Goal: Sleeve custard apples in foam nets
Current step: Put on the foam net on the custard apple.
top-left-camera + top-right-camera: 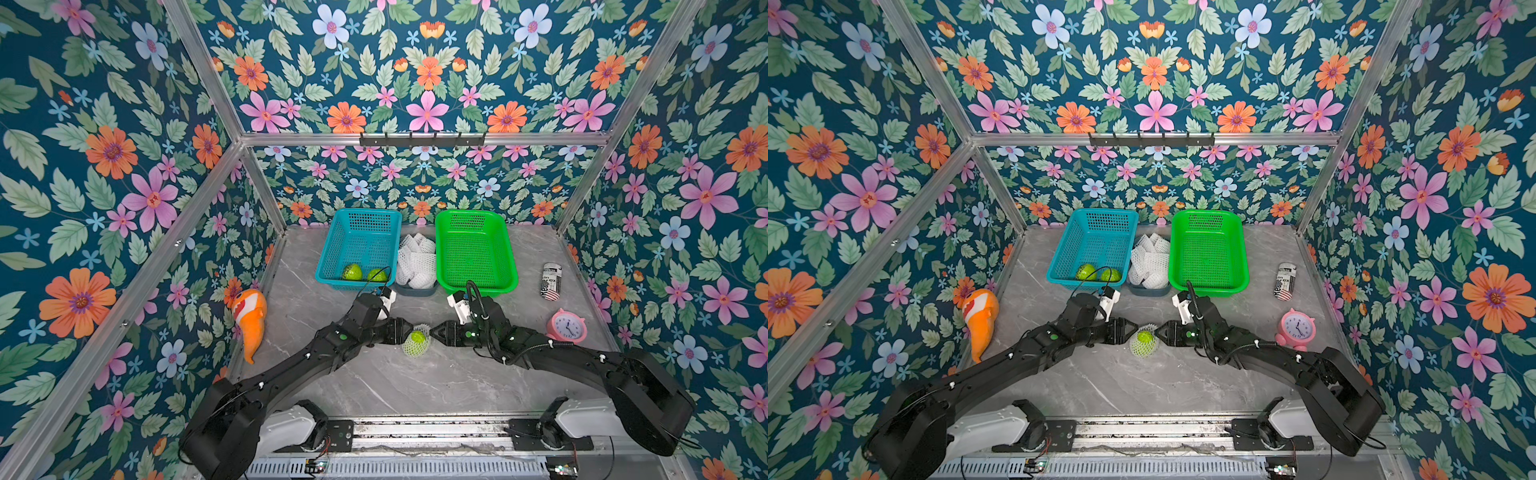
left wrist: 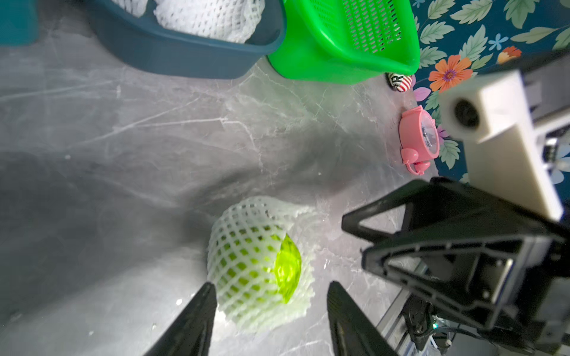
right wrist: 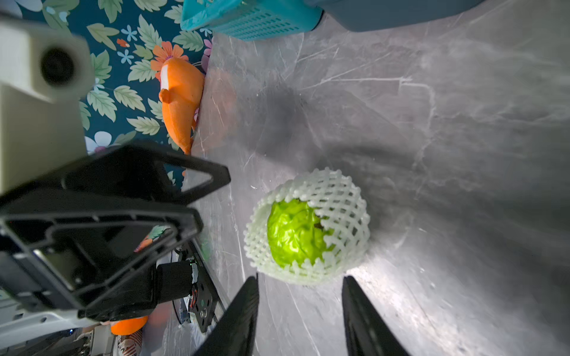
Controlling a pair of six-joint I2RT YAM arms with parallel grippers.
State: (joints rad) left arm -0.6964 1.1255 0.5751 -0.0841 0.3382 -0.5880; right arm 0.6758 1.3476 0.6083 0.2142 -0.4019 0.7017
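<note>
Foam net (image 2: 240,246) hides most of one custard apple (image 2: 288,268) (left and right fingers (image 3: 240,317) both open).

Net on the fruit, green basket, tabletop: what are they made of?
Foam net: looks like soft white expanded foam, matte, judging by its puffy, stretched diamond lattice. Green basket: probably rigid moulded plastic, glossy, with a regular grid of holes. Tabletop: grey marble look, white veins, slight sheen; real stone or printed laminate, cannot tell.

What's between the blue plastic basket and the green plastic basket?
A dark blue tub heaped with white foam mesh nets, shown in both top views.
</note>
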